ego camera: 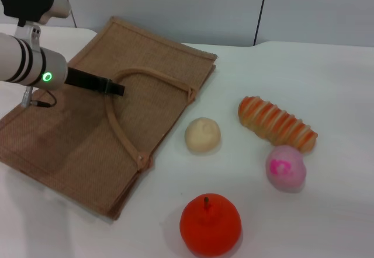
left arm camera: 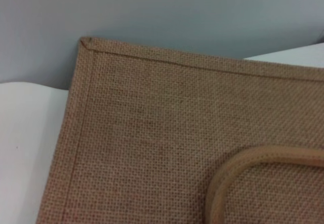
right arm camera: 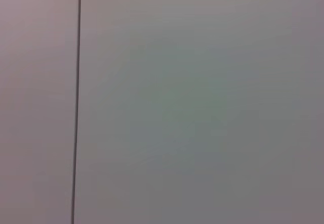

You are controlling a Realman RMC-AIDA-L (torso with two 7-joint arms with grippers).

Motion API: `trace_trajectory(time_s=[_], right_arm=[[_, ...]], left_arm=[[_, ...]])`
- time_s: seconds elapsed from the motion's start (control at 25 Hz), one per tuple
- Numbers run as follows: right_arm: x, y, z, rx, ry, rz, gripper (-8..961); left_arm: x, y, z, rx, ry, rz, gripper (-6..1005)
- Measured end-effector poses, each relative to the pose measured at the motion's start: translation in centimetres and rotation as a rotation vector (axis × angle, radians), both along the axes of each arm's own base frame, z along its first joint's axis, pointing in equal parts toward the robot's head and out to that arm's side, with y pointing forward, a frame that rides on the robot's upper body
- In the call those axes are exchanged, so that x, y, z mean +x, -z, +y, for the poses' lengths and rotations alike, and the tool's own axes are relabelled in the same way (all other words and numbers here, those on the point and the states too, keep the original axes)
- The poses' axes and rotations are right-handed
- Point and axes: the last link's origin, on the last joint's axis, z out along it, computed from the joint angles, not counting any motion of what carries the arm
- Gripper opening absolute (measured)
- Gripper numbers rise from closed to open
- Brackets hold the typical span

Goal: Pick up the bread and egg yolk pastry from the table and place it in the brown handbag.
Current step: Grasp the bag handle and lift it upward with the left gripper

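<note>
One bread (ego camera: 277, 124) lies at three o'clock on the table (ego camera: 327, 83), one egg yolk pastry (ego camera: 203, 135) near centre, between it and the one brown handbag (ego camera: 70, 135), flat at nine o'clock. One pink ball (ego camera: 285, 167) touches the bread; one red fruit (ego camera: 210, 224) sits at six o'clock. The left gripper (ego camera: 114, 89) hovers over a handle (ego camera: 120, 126), fingers partly open and closing. The right gripper is unseen.
</note>
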Motion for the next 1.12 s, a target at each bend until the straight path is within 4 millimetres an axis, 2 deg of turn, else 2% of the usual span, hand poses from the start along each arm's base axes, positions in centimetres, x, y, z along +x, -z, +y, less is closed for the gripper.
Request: trace_trajectory(time_s=[0.28,0.56,0.76,1.12], right_arm=[[-0.1,0.0,0.1,-0.001,-0.002,0.0,741],[-0.1,0.0,0.0,-0.001,-0.002,0.0,740],[0.1,0.0,-0.1,-0.001,0.002,0.0,740],[0.1,0.0,-0.1,-0.001,0.004,0.0,740]], left_arm=[[-0.1,1.1,0.2,-0.004,0.02,0.056,521],[-0.1,1.2,0.3,0.004,0.013,0.055,476],[-0.3,0.9,0.3,0.025,0.003,0.043,323],[-0.3,0.8,0.5,0.047,0.003,0.043,174]])
